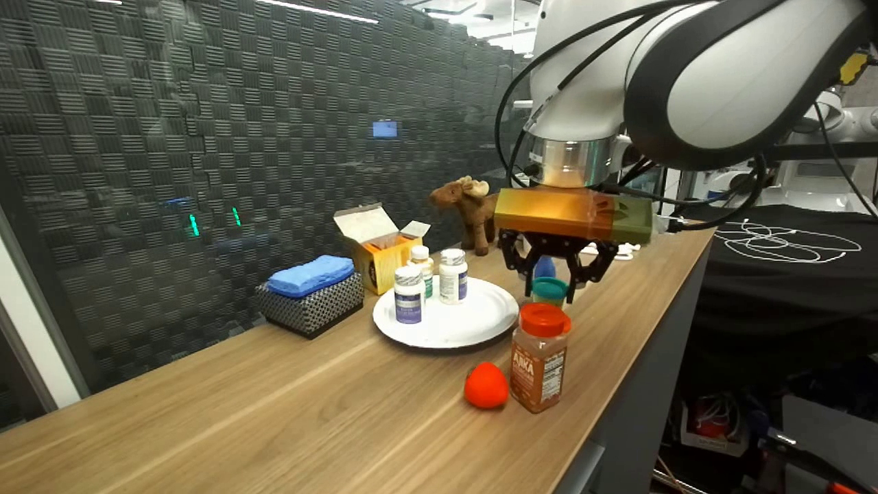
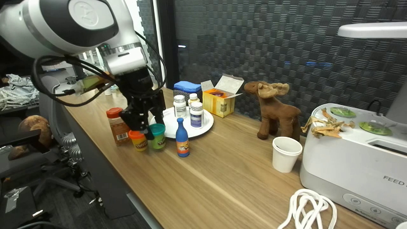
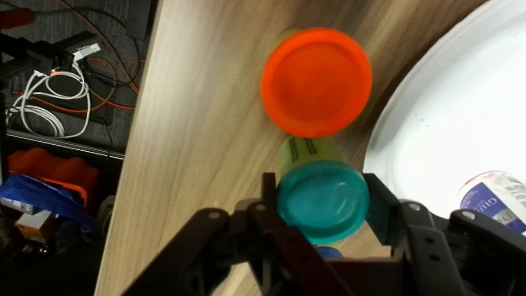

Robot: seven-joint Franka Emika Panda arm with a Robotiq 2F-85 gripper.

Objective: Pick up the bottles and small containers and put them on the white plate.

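1. The tub with the teal lid [image 3: 322,205] is sitting at the lower middle of the wrist view, and the gripper [image 3: 320,189] is holding it, a finger touching each side of the lid.
2. The tub with the orange lid [image 3: 316,82] is standing just beside it, in the upper middle of that frame.
3. The blue bottle [image 2: 182,140] is standing upright, slightly below and left of centre in an exterior view.
4. The spice jar [image 1: 538,363] is standing right of the lower middle in an exterior view, with a red lump [image 1: 486,386] lying just to its left.
5. Three pill bottles [image 1: 409,302] are standing on the white plate [image 1: 473,326], near the centre of that frame.
6. Left of centre there, a yellow box [image 1: 393,266] is standing open, and a blue cloth [image 1: 312,276] is lying on a patterned box [image 1: 305,309].
7. A toy moose [image 2: 276,109] is standing right of centre in an exterior view, with a white cup [image 2: 283,160] standing below it.
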